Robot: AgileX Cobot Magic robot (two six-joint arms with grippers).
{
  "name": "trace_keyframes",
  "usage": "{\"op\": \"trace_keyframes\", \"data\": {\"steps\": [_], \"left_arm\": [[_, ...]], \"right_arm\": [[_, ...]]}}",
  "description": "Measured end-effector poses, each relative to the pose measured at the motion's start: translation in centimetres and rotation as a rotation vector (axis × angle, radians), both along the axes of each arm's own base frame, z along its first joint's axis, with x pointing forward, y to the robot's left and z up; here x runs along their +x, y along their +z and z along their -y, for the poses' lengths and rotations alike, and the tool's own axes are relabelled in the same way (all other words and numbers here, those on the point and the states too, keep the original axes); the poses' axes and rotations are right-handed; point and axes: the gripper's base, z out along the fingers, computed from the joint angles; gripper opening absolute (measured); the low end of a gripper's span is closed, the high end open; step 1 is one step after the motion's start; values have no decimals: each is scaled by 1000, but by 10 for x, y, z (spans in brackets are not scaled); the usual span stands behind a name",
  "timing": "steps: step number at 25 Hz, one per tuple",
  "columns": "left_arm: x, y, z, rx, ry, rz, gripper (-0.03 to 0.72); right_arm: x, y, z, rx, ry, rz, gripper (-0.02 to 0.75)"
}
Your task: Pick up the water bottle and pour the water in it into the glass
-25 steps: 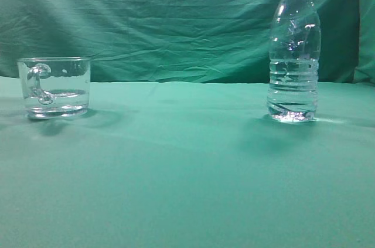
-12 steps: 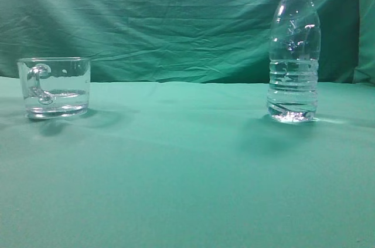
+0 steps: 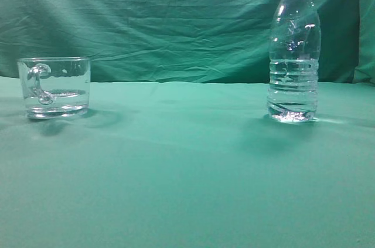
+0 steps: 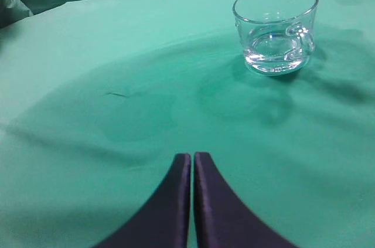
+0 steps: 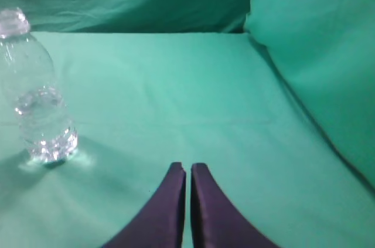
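The water bottle (image 3: 294,48) stands upright and uncapped on the green cloth at the right, with water (image 3: 292,92) up to about its ribbed middle. It also shows at the far left of the right wrist view (image 5: 36,84). The glass (image 3: 54,87) stands at the left with a little water in its base and its handle toward the camera. It also shows in the left wrist view (image 4: 275,28), far ahead and to the right. My left gripper (image 4: 192,155) is shut and empty over bare cloth. My right gripper (image 5: 188,166) is shut and empty, well right of the bottle. Neither gripper shows in the exterior view.
A green cloth (image 3: 187,166) covers the table and a green backdrop (image 3: 176,19) hangs behind it. In the right wrist view a raised fold of green cloth (image 5: 316,54) rises along the right side.
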Motion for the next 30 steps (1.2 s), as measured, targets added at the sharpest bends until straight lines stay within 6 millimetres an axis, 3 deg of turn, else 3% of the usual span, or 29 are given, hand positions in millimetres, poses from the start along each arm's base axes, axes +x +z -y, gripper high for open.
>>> {"op": "trace_keyframes", "data": {"steps": [5,30], "left_arm": [[0,0,0,0,0,0,0],[0,0,0,0,0,0,0]], "right_arm": [[0,-36,-1,9,3,-61,0],[-1,-38,-1,-26,21,-51,0]]}}
